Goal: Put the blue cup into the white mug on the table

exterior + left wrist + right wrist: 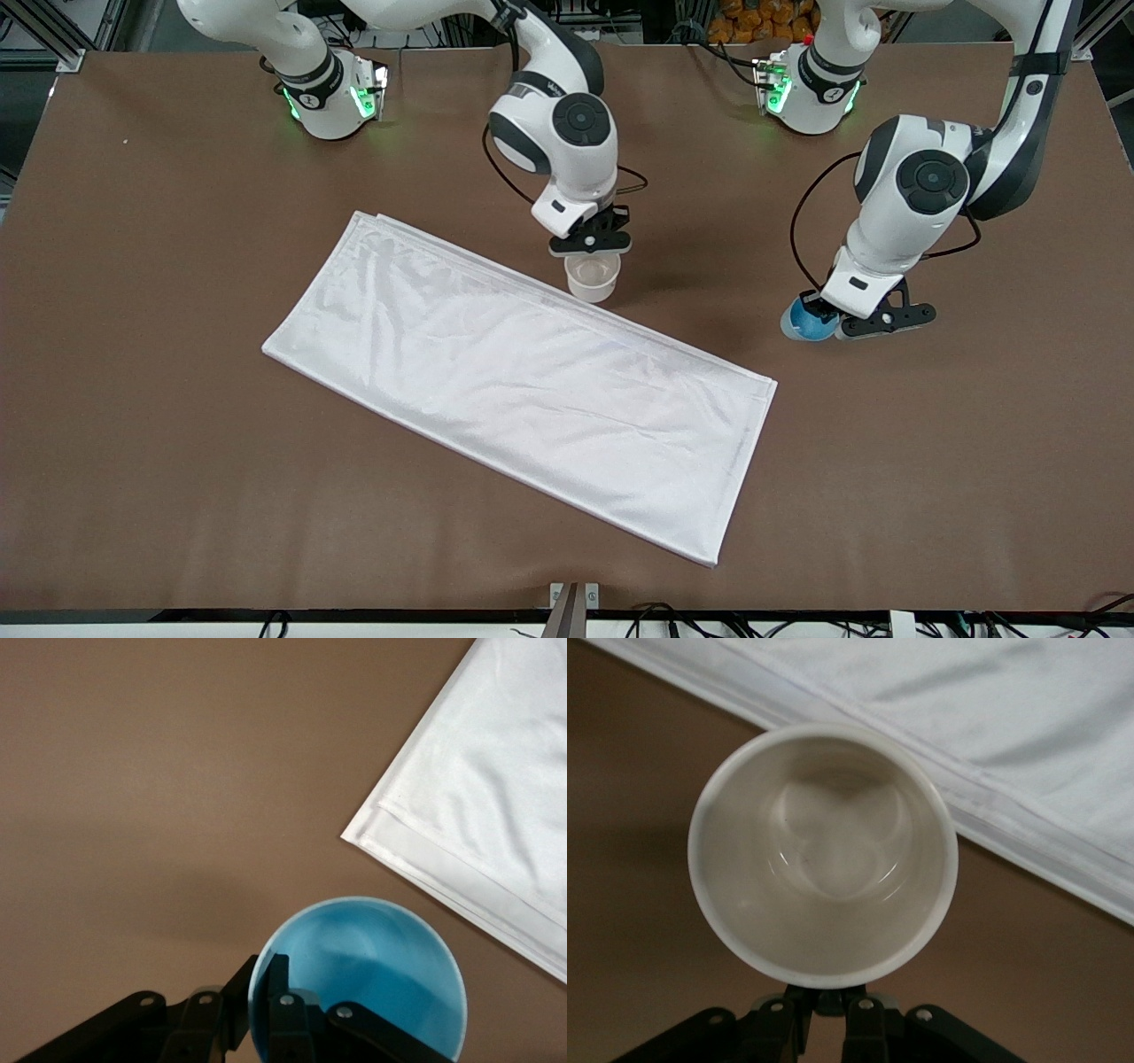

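Note:
The blue cup is held up over the brown table toward the left arm's end. My left gripper is shut on its rim, one finger inside and one outside, as the left wrist view shows for the cup and the gripper. The white mug is at the cloth's edge near the table's middle. My right gripper is shut on its rim. In the right wrist view the mug is open and empty, with the gripper at the rim. Both are lifted.
A large white cloth lies slanted across the middle of the table, between the mug and the front edge. It also shows in the left wrist view and the right wrist view. Bare tabletop lies between mug and cup.

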`<act>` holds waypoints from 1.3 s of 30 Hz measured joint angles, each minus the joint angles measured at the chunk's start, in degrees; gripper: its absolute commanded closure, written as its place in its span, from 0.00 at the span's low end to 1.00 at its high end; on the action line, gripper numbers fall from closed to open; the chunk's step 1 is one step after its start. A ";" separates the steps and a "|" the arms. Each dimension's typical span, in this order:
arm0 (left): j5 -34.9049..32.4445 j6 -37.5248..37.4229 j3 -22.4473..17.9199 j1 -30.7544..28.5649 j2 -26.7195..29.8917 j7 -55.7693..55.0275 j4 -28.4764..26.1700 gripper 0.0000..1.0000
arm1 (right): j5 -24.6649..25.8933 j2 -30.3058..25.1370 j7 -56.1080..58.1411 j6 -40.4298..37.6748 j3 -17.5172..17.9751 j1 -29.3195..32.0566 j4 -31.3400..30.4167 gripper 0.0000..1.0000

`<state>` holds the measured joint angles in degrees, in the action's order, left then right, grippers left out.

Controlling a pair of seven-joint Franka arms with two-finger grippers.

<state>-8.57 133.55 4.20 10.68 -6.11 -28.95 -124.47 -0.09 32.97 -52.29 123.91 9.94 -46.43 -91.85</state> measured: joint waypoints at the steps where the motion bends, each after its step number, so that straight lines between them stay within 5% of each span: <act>1: 0.00 0.00 0.00 0.00 -0.01 0.00 0.00 1.00 | 0.00 0.84 -0.10 0.11 0.00 -0.58 0.74 1.00; 16: 0.00 0.00 0.02 0.06 -0.05 -0.08 0.00 1.00 | 0.07 6.32 -3.12 3.47 -0.01 -4.88 6.23 1.00; 18: 0.00 0.00 0.03 0.12 -0.05 -0.25 0.00 1.00 | 0.09 6.82 -3.44 4.35 -0.02 -5.30 6.22 0.53; 19: 0.00 0.00 0.04 0.16 -0.05 -0.35 0.00 1.00 | 0.09 7.08 -3.59 4.75 -0.02 -5.46 6.23 0.05; 20: 0.00 0.00 0.04 0.20 -0.05 -0.41 0.00 1.00 | 0.09 7.31 -3.88 5.06 -0.02 -5.57 6.23 0.00; 32: 0.00 -0.44 0.58 0.43 -0.05 -2.18 0.01 1.00 | 0.12 8.01 -8.18 5.69 -0.04 -6.02 7.26 0.00; 39: 0.00 -5.46 4.61 0.54 0.07 -8.26 0.47 1.00 | 0.12 6.14 -8.51 4.28 0.00 -4.84 8.74 0.00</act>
<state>-8.57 128.09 8.80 11.22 -6.04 -37.21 -124.00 0.03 39.12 -60.80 128.20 9.94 -51.27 -83.11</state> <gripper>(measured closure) 0.912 0.062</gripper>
